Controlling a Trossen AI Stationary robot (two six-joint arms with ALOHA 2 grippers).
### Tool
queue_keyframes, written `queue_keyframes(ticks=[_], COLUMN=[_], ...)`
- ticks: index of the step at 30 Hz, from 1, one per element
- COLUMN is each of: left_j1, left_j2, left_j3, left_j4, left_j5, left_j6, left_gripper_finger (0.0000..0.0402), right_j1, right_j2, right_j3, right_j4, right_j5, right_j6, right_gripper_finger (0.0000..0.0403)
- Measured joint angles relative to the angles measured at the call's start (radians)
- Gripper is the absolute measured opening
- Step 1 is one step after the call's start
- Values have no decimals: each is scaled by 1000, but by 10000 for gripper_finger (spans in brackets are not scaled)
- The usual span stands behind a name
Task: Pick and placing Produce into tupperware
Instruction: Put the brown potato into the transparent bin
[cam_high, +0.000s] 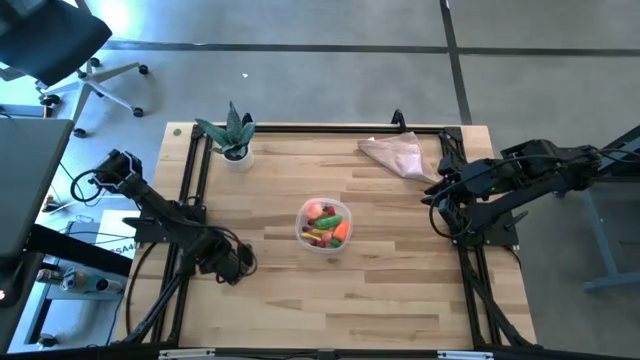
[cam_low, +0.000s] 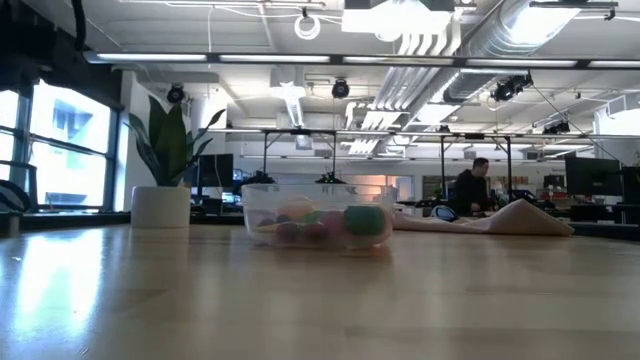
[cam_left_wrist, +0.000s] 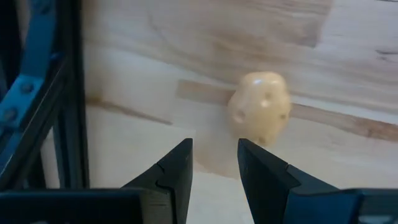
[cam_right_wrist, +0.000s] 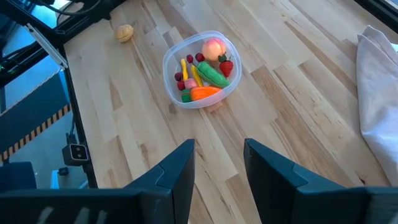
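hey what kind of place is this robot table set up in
Probably an open-plan lab or office workshop. Beyond the wooden table are exposed ceiling ducts, rows of desks with monitors where a person sits, and an office chair on the concrete floor.

2 dark jointed arms (cam_high: 170, 225), looping black cables, angular jaws

No readable text, label, brand, number or sign on the table. Nothing legible on the tub (cam_right_wrist: 200, 67), the produce (cam_right_wrist: 205, 73), the cloth (cam_high: 397, 154), the plant pot (cam_low: 160, 206) or the table (cam_high: 400, 290). Papers off the table's left edge (cam_high: 100, 235) partly legible, reading 'SA4'.
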Motion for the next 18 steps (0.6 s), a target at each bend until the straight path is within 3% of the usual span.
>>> queue_keyframes(ticks=[7, 11, 18], left_j1=[1, 1, 1], left_j2=[0, 0, 0], left_j3=[0, 0, 0], left_j4=[51, 52, 52], left_j5=[-113, -125, -125], left_j6=[112, 115, 132], left_gripper_finger=[117, 124, 184], right_j1=[0, 0, 0], right_j2=[0, 0, 0], right_j3=[0, 0, 0], right_j4=[0, 0, 0], right_j5=[0, 0, 0], right_j6=[0, 0, 0], right_gripper_finger=[130, 130, 130])
